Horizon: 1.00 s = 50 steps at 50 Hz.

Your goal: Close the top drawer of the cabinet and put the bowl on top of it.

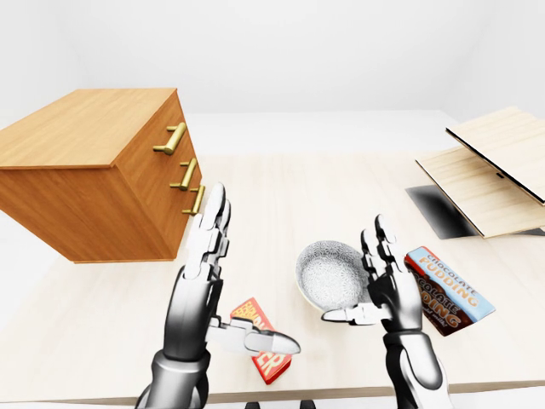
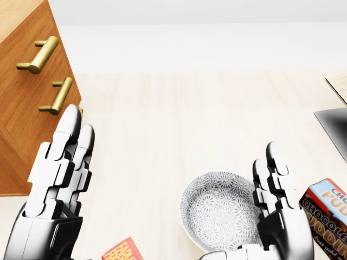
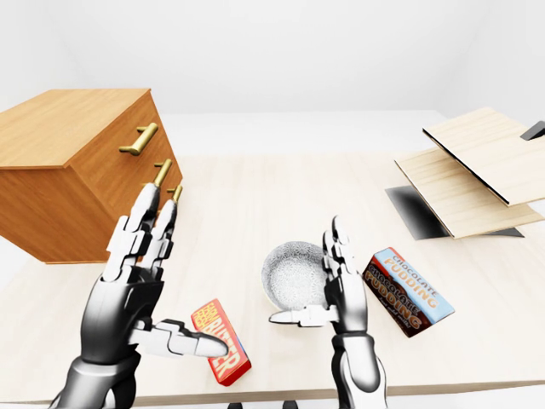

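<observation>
Left hand point(image 1: 197, 285): fingers straight and wide, holding nothing. The cabinet point(image 1: 94, 166) stands just past their tips, up-left in the left-eye view, and its drawer fronts point(image 1: 157, 175) look flush. Right hand point(image 1: 390, 294): fingers also wide, empty. The bowl point(image 1: 328, 271) sits on the tabletop point(image 1: 281, 196) just left of them, with the thumb over its rim; I cannot tell if they touch. Pudding box point(image 1: 449, 288) is just right.

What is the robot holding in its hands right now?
Nothing. The left hand is open and empty. The right hand stands open beside the bowl, fingers straight, not closed round it.
</observation>
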{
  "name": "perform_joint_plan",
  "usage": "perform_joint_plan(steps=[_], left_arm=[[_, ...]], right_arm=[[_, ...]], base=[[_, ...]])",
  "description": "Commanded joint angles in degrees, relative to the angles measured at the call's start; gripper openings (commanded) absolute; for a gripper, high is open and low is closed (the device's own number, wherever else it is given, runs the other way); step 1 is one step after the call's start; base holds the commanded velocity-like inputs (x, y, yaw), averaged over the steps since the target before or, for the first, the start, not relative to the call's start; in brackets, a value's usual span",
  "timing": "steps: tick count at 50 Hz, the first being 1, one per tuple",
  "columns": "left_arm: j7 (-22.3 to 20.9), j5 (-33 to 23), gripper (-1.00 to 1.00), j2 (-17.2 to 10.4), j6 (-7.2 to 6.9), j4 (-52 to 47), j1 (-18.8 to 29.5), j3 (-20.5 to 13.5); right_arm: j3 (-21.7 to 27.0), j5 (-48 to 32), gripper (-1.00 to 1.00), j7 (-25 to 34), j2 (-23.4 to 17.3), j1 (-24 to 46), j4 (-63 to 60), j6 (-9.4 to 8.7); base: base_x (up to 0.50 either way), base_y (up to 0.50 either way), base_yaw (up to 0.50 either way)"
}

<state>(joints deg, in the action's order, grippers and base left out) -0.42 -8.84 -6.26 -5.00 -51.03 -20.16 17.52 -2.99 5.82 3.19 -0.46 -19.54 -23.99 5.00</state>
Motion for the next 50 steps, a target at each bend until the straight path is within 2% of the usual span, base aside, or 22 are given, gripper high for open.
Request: perform_joint_plan(steps=[1,7,23,27,36,42,44,46,50], left_arm=[[3.8,-4.1,1.00,-1.5,0.00,0.8,1.4,6.3],[5.4,-6.4,1.00,-2.0,0.00,1.1,1.9,9.9],[10.1,-12.9,1.00,-2.8,0.00,-0.3,4.1,18.1],[11.3,-15.5,1.00,-2.8,0.00,-0.7,4.8,21.0],[11.2,-18.1,1.00,-1.6,0.00,0.0,6.6,22.9],[12.2,-22.3,1.00,-0.2,0.00,0.2,7.9,23.8],[12.2,-23.2,1.00,0.2,0.00,0.4,8.2,24.0],[11.7,-24.5,1.00,0.8,0.00,0.0,8.5,25.2],[11.5,-27.0,1.00,1.2,0.00,0.0,9.0,27.4]], right_arm=[[1.7,2.1,1.00,1.8,0.2,-5.9,-7.1,0.00],[2.6,3.0,1.00,2.5,0.8,-10.1,-10.7,0.00],[7.1,5.5,1.00,5.4,2.7,-9.5,-13.0,0.00],[8.8,6.4,1.00,6.8,3.9,-9.6,-13.9,0.00],[11.8,8.1,1.00,8.9,5.8,-9.4,-15.5,0.00],[14.0,9.0,1.00,9.6,6.9,-8.7,-16.2,-0.02],[15.0,9.2,1.00,9.5,7.4,-8.4,-16.6,-0.17],[16.1,10.0,1.00,9.8,7.5,-7.9,-17.0,-1.37],[17.2,10.1,1.00,10.0,7.9,-6.8,-17.0,-2.64]], base=[[0.00,0.00,0.00],[0.00,0.00,0.00],[0.00,0.00,0.00],[0.00,0.00,0.00],[0.00,0.00,0.00],[0.00,0.00,0.00],[0.00,0.00,0.00],[0.00,0.00,0.00],[0.00,0.00,0.00]])
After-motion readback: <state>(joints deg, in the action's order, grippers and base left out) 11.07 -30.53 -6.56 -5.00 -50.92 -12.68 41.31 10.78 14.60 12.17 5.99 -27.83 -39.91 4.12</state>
